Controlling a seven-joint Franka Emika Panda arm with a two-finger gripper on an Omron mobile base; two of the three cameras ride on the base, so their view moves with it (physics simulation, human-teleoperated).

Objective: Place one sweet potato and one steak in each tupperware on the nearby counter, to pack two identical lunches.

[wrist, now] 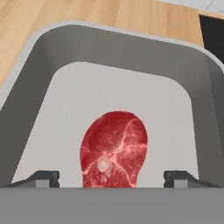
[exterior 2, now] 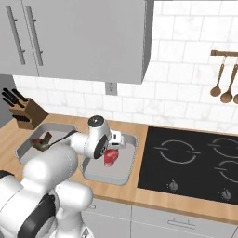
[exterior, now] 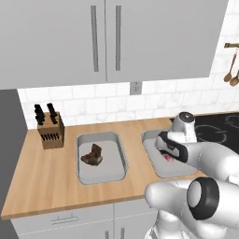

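My gripper [wrist: 111,177] stands wide open over the right-hand tupperware [wrist: 35,83], fingertips [wrist: 43,177] well apart and nothing between them. One steak [wrist: 114,151] lies flat on the tray floor just under the hand: oval, raw red, marbled with pale streaks and a small whitish spot near its middle. It touches neither fingertip.

Count of trays: two, alike, shallow, light grey, rectangular with rounded corners and a raised rim. Both sit on the counter [exterior: 46,172], side by side, a strip of bare wood between them. The left tupperware [exterior: 116,154] holds two dark brown items, one lumpy and lying, one standing up against it; I cannot tell what they are.

Counter is light-brown wood grain over grey drawer fronts. One wooden knife block [exterior: 50,130] with black handles stands near the left tray. One black glossy stovetop [exterior 2: 195,162] lies just beside the right tray. Three wooden spoons [exterior 2: 226,86] hang on the white tiled wall.
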